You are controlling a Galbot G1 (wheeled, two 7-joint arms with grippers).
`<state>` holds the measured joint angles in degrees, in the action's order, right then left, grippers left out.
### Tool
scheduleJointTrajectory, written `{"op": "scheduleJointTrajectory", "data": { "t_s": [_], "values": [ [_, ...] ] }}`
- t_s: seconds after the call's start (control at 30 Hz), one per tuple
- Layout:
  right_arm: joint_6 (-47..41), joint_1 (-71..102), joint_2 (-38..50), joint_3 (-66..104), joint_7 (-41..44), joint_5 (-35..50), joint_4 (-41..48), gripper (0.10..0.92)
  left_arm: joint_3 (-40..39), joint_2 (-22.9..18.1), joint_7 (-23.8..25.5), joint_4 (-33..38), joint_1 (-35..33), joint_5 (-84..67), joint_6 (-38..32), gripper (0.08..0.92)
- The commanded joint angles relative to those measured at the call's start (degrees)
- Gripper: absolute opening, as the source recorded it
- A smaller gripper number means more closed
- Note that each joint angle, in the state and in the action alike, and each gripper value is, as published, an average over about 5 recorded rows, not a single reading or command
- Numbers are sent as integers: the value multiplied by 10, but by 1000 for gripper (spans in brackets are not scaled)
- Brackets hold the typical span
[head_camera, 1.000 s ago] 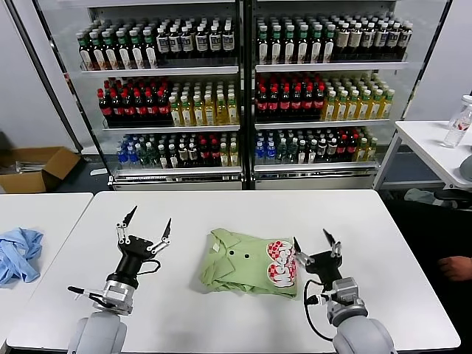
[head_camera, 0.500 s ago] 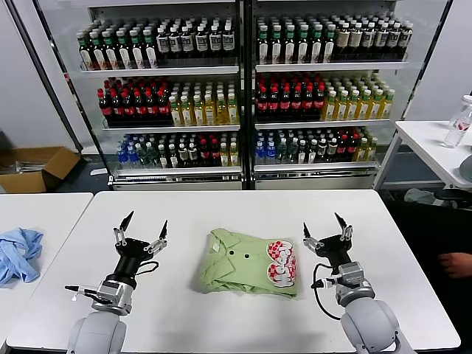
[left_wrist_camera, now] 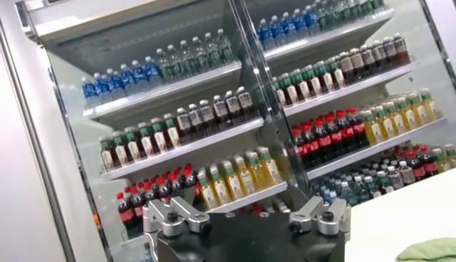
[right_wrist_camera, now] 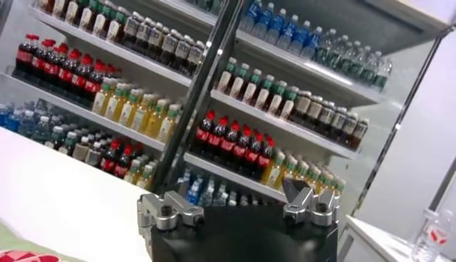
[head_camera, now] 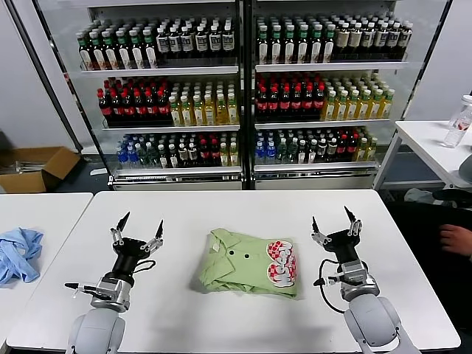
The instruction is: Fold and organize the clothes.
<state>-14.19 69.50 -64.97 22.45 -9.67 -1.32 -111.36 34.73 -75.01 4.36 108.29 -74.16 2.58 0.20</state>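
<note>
The clothes are one light green collared shirt [head_camera: 247,264] with small dark buttons and a red-and-white checkered print. It lies folded in a compact rectangle at the middle of the white table [head_camera: 243,210]. My left gripper [head_camera: 141,221] stands open to the shirt's left, fingers pointing level toward the fridge, holding nothing. On the shirt's right, my right gripper [head_camera: 330,216] is also open, raised and apart from the cloth. A corner of the shirt [left_wrist_camera: 431,250] shows in the left wrist view beyond the open left gripper [left_wrist_camera: 246,213]. The shirt's print edge [right_wrist_camera: 14,253] shows beside the open right gripper [right_wrist_camera: 239,206].
A light blue garment [head_camera: 18,252] lies on the neighbouring table at the left. A glass-door fridge full of bottles [head_camera: 240,96] stands behind the table. A cardboard box [head_camera: 37,167] sits on the floor at the left. A person's hand [head_camera: 457,240] shows at the right edge.
My right gripper has drawn back from the shirt's right edge, moving right and up with its fingers spread. The left gripper has drifted slightly left. The shirt has not moved.
</note>
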Motion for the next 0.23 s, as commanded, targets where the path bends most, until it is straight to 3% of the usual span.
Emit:
{"op": "scheduleJointTrajectory", "data": {
  "t_s": [0.03,0.23],
  "values": [
    [25,3,-5,6,-13,-33,21,823,6,3,7,-32,7,0,-21,823],
    [28,1,-6,1,-9,-38,17,822,6,3,16,-34,7,-4,-32,823]
  ]
}}
